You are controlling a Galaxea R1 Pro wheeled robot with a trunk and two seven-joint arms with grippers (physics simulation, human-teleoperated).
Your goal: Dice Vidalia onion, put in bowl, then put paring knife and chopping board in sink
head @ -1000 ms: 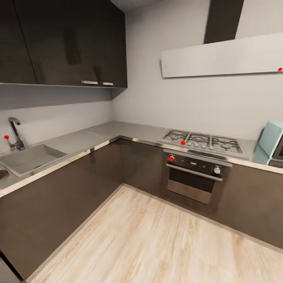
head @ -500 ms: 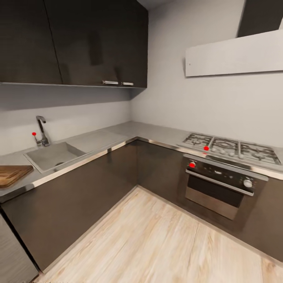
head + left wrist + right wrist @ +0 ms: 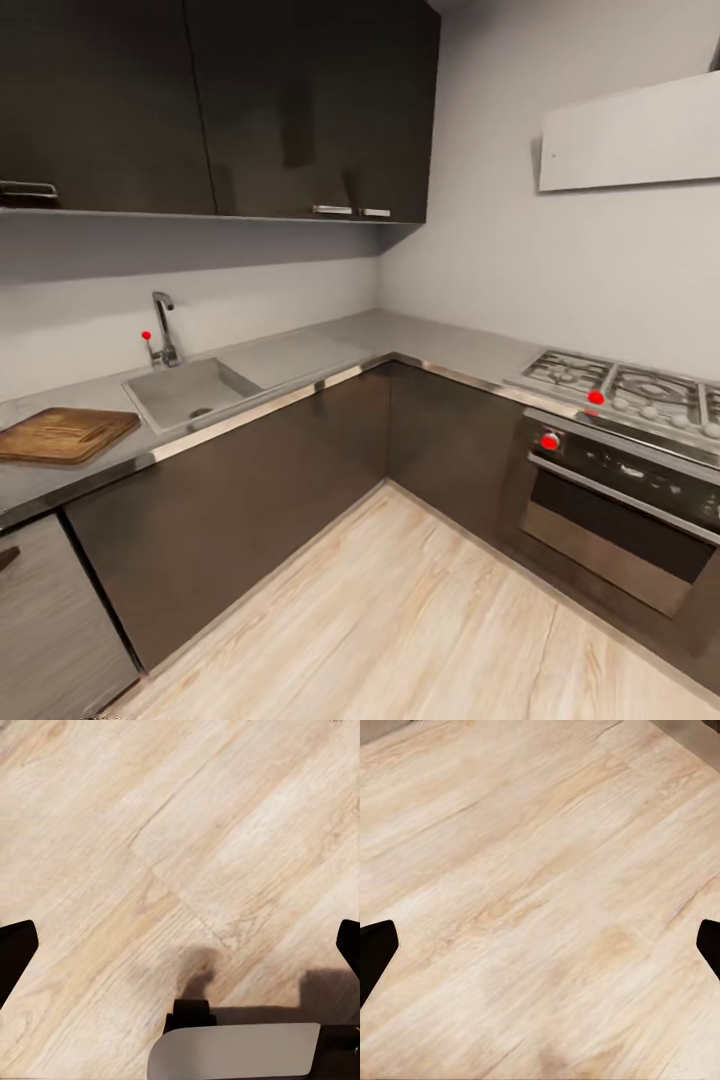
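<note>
As the head camera has swung left over the last second, the whole picture has slid right: the sink [image 3: 190, 392] now sits left of centre instead of at the left edge, and the board [image 3: 62, 434], barely cut in before, lies fully in view on the countertop [image 3: 300, 358], just left of the sink. That is a turn of the view, not a move of the things. By my reading, the robot is on its way toward the sink and no handling has begun.

Whether the slim marks on the board are part of its surface or a knife, they are too small to tell. Onion and bowl cannot be made out; the basin's inside shows little more than its drain. The tap [image 3: 163, 325] with its red-tipped lever stands at the far edge of the basin.

Both wrist views look down on the wood floor [image 3: 420, 620]. The left gripper [image 3: 180, 945] and right gripper [image 3: 540, 949] each have dark fingertips at opposite edges of their frames, so both are spread wide and hold nothing.

Open floor lies between the robot and the cabinets. The countertop's metal-trimmed near edge runs from the left to the inner corner, then right toward the stove [image 3: 620, 385] and oven [image 3: 620, 505]. Those cabinet fronts bound the approach.
</note>
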